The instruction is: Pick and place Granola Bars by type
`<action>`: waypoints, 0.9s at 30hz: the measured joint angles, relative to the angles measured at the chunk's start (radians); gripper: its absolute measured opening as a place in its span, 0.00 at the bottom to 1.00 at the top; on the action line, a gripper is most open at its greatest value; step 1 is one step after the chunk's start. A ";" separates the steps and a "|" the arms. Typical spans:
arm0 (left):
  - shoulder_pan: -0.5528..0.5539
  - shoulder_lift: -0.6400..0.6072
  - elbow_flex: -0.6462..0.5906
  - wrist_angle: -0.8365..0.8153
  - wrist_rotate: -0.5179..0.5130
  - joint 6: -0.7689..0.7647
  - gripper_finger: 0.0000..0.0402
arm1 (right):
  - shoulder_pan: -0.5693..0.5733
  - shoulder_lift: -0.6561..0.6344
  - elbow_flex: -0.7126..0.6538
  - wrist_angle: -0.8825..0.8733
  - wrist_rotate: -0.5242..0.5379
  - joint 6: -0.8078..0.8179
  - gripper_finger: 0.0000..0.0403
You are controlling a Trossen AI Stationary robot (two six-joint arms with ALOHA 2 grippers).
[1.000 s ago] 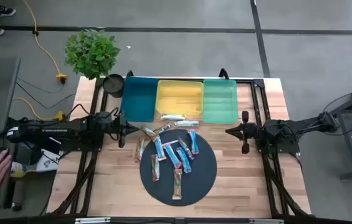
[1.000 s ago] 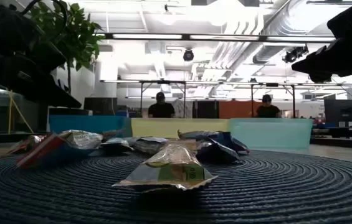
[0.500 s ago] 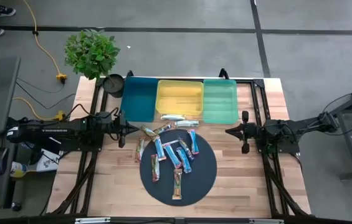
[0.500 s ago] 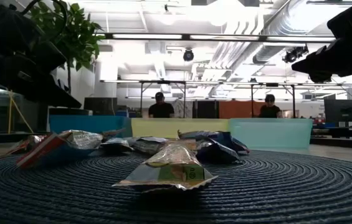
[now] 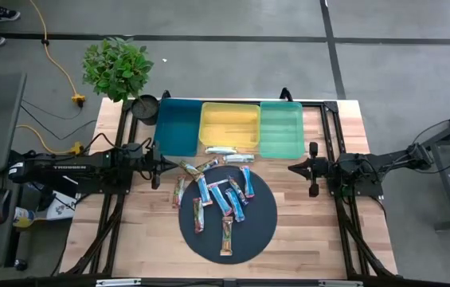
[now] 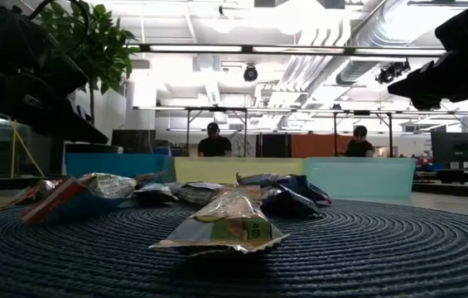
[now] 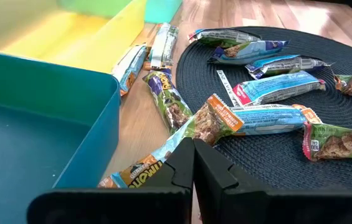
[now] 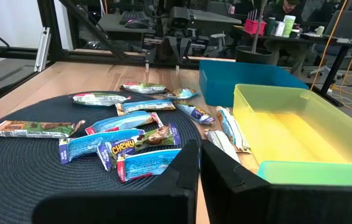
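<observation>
A: High view first. Status?
B: Nothing sorted. Granola Bars (image 5: 223,198) lie scattered on the round dark mat (image 5: 260,227), a few off its rim on the bench (image 5: 328,239) just beside the trays. Blue tray (image 5: 177,126), yellow tray (image 5: 229,123), green tray (image 5: 281,127): all three show no bars inside. Left gripper (image 5: 162,165) and right gripper (image 5: 295,167) hover at opposite sides of the mat, holding nothing.

A: Low view?
B: Bars piled mid-mat, one multicolour bar (image 6: 229,222) lying nearest the camera. Trays in a row behind. (Two people at desks far back, not involved.)

A: Left wrist?
B: Jaws pressed together, empty. A brown-orange bar (image 7: 182,134) lies on the bench right ahead of them, next to the blue tray wall.

A: Right wrist?
B: Same, jaws clenched on nothing. Blue-wrapped bars and a Chewy one (image 8: 139,139) close ahead on the mat.

A: So the whole job is left?
B: As I read it, yes: every bar to be picked and placed.
</observation>
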 joint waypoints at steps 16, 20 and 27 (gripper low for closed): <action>0.000 0.000 0.000 0.033 0.000 -0.003 0.00 | 0.000 0.000 0.000 0.000 0.000 0.000 0.00; 0.000 0.000 0.000 0.090 0.008 -0.159 0.00 | 0.000 0.000 0.000 0.000 0.000 0.000 0.00; 0.000 0.000 0.000 0.183 0.010 -0.421 0.00 | 0.000 0.000 0.000 0.002 0.037 -0.181 0.00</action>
